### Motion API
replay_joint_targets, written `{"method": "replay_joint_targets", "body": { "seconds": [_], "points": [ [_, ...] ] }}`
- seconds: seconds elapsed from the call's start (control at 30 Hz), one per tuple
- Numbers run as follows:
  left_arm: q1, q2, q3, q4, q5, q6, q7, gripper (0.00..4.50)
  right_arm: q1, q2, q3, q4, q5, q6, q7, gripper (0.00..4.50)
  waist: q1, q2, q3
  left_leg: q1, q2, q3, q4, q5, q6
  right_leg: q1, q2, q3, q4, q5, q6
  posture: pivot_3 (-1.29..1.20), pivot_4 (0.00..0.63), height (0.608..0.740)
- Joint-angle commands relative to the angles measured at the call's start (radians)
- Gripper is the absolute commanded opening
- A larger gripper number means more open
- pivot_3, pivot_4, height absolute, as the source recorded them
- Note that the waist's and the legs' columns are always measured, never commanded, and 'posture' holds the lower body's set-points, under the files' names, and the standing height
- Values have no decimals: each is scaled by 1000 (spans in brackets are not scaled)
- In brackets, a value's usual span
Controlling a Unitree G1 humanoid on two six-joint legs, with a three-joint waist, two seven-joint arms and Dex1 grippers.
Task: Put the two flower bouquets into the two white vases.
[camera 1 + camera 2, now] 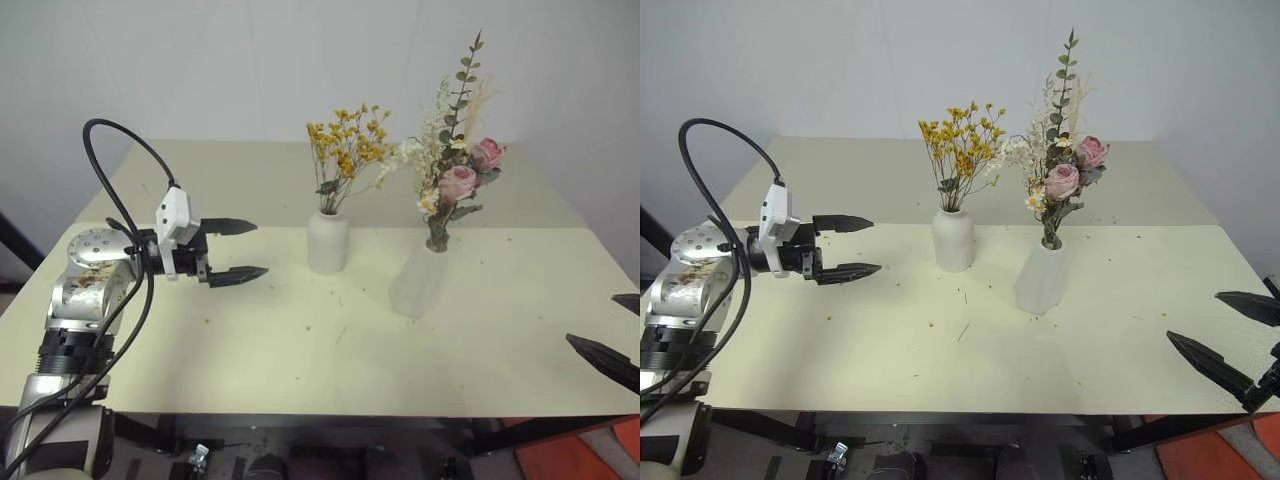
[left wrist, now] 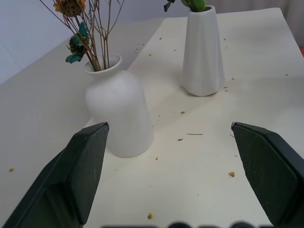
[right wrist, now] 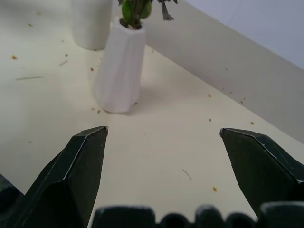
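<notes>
- Cream-coloured matte desk [image 1: 890, 370], two panels meeting at a seam across its middle, scattered with small dry crumbs and bits of stem.
- Short rounded matte white bottle vase with a narrow neck [image 1: 953, 240] stands upright near the desk's centre, just in front of the seam.
- Small spray of tiny yellow-orange dried flowers on thin brown stems [image 1: 960, 145] sits in that bottle vase, stems down through the neck, heads fanning above it.
- Taller frosted white cone-shaped vase, wider at the base [image 1: 1040, 280], stands upright just beside the bottle vase, toward the desk's right edge and a little nearer its front edge; the two vases are apart, not touching.
- Larger bunch of cream sprigs, pink roses and green leaves [image 1: 1060, 170] stands in the cone vase, a leafy green sprig rising highest.
- Left gripper with two black fingers [image 1: 845, 247] hangs over the left part of the desk, pointing level toward the bottle vase; jaws spread wide, nothing between them, well short of the vase.
- In the left wrist view the bottle vase shows near one finger, the cone vase farther off between the fingers.
- Right gripper with two black fingers [image 1: 1225, 335] is at the desk's right front corner, jaws spread wide and empty, well apart from the cone vase.
- Black cable [image 1: 715, 190] loops up over the left arm.
</notes>
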Motion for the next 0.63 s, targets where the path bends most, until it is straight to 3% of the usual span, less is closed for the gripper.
{"method": "replay_joint_targets", "body": {
  "seconds": [0.03, 0.2, 0.37, 0.63],
  "points": [
    [-57, -4, -13, 23, 20, -33, -15, 4500, 52, 37, -46, -62, -31, 42, -44, 4468, 5, 0, 0, 0, 0, 0, 0, 0, 0, 0, 0, 0, 0, 0, 0, 0, 150, 740],
    [-117, -7, -31, 78, 34, -36, -42, 4500, 89, 107, -46, -115, -45, 63, -109, 4468, 10, 0, 0, -1, 0, 0, 0, 0, 0, 0, 0, 0, 0, 0, 0, 0, 150, 740],
    [-141, 15, -38, 111, 54, -46, -86, 4500, 95, 169, 35, -173, -96, 58, -190, 4468, 4, 0, 0, 0, 0, 0, 0, 0, 0, 0, 0, 0, 0, 0, 0, 0, 150, 740],
    [-145, 41, -44, 39, 36, 34, -122, 4500, 56, 195, 116, -126, -73, 2, -158, 4468, 6, 0, 0, 0, 0, 0, 0, 0, 0, 0, 0, 0, 0, 0, 0, 0, 150, 740]
  ]
}}
